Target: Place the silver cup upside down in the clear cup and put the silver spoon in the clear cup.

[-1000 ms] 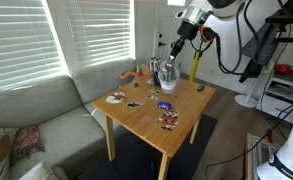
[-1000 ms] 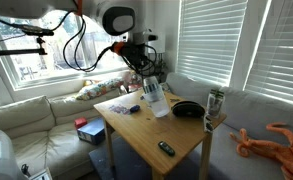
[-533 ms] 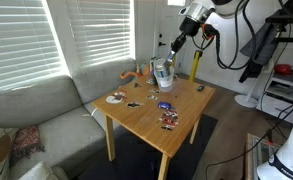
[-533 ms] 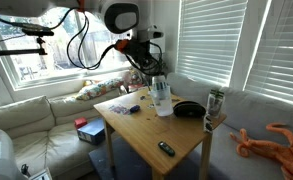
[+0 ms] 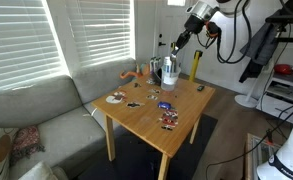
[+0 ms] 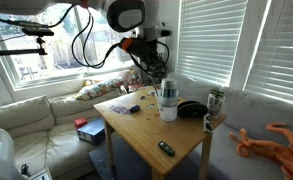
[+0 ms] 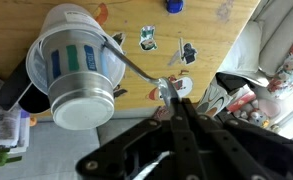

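In an exterior view, a light wooden table point(image 5: 151, 115) stands beside a grey-green sofa point(image 5: 41, 100). The robot's black two-fingered pincer point(image 5: 177, 45) hangs over the far corner, at 1 o'clock from a translucent whitish plastic cup point(image 5: 169, 75). A yellow upright stick point(image 5: 196, 65) stands at 3 o'clock of that cup, and small flat trinkets dot the tabletop, well apart from it. In an exterior view from another spot, a shiny grey metal cup point(image 6: 168, 90) sits base-up inside the plastic cup point(image 6: 169, 106), so that step looks done. The pincer point(image 6: 158, 74) hovers at 11 o'clock, with a black case point(image 6: 191, 108) and a small can point(image 6: 216, 102) near at 3 o'clock. In the wrist view, the pincer point(image 7: 172, 98) is fully closed on one end of a thin grey metal spoon point(image 7: 136, 66). The spoon slants toward 10 o'clock to the plastic cup point(image 7: 61, 50), beside the metal cup point(image 7: 84, 108). Whether its tip is past the rim I cannot tell. What remains, I judge, is lowering the spoon in and letting go. The upturned metal cup fills most of the opening, so only a narrow gap is left.
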Robot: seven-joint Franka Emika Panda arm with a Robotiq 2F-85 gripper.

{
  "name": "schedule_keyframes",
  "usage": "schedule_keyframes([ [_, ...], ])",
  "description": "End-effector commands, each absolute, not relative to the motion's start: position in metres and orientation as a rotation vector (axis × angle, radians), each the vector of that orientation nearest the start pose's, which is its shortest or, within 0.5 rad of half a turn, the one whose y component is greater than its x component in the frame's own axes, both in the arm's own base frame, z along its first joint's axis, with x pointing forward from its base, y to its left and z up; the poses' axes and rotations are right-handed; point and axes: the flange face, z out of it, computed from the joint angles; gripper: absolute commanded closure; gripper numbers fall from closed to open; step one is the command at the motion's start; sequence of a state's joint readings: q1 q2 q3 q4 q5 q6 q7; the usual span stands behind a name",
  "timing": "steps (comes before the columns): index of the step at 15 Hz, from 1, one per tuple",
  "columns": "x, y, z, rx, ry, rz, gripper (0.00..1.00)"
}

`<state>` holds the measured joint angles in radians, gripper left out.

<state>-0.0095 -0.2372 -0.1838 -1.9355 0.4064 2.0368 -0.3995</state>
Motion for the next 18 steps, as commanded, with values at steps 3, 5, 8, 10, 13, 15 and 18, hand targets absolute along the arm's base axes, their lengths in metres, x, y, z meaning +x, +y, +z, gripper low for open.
schedule_keyframes([
  [3, 0.500, -0.112, 0.622, -2.696, -0.027, -0.680, 0.99],
  [5, 0.500, -0.118, 0.620, -2.686, 0.014, -0.682, 0.99],
  [8, 0.499, -0.122, 0.613, -2.669, 0.063, -0.664, 0.99],
  [10, 0.498, -0.125, 0.608, -2.674, 0.089, -0.649, 0.99],
  [13, 0.496, -0.127, 0.617, -2.662, 0.110, -0.674, 0.99],
  [15, 0.493, -0.127, 0.624, -2.662, 0.109, -0.686, 0.99],
  [18, 0.487, -0.136, 0.625, -2.690, 0.199, -0.654, 0.99],
])
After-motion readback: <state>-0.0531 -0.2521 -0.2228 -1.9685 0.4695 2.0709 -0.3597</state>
